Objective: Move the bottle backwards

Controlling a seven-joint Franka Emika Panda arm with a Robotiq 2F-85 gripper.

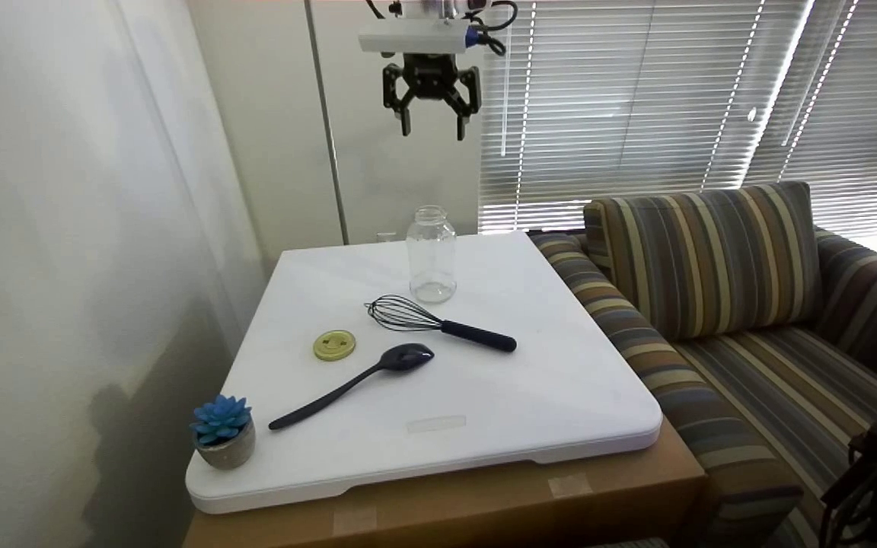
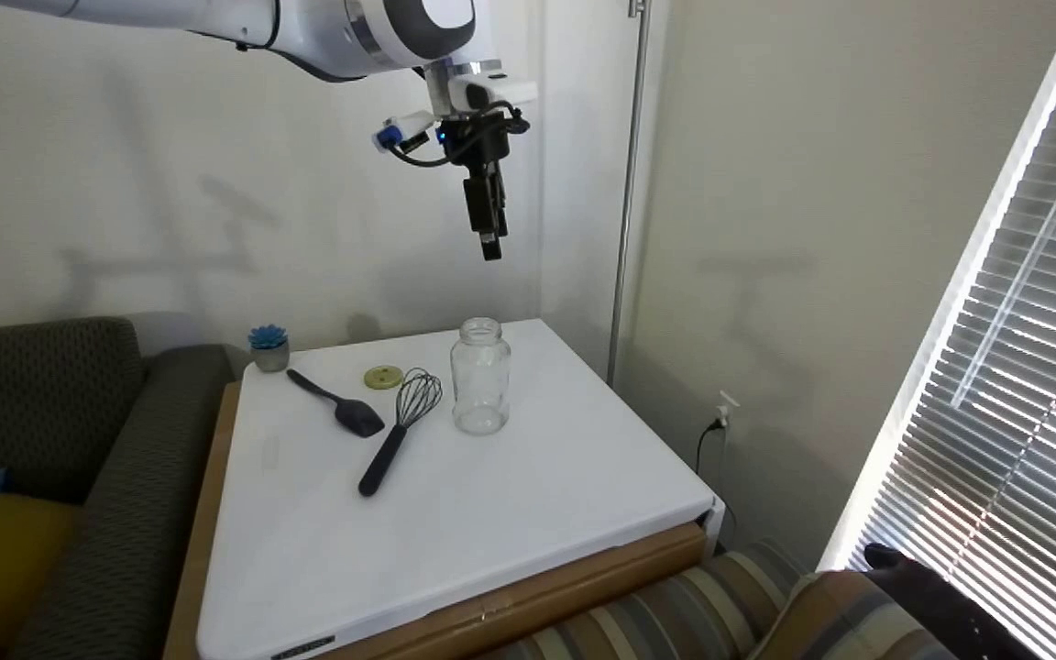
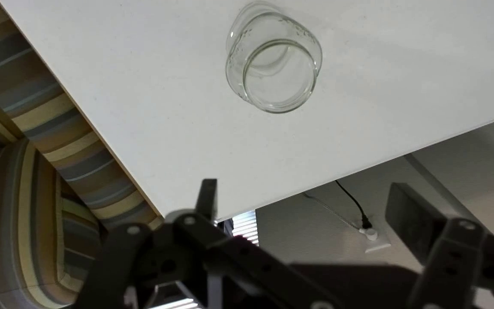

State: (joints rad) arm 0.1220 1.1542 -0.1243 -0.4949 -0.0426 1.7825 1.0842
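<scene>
The black two-fingered tool [image 1: 433,132] hung released, jaws wide and empty; well below it, the clear, cylindrical glass bottle [image 1: 432,262] stood upright on the white, round-cornered desk [image 1: 553,396]. Reaching it well probably meant centring above, then descending slowly, jaws straddling it evenly.

Bottle [image 3: 272,64], clear, one, upright on white desk [image 3: 165,86], in from both visible edges; couch [image 3: 58,113], striped, along left edge; plug [image 3: 370,234], white, beyond lower edge; gripper [image 3: 303,189], fingers apart, hiding the corner between
</scene>
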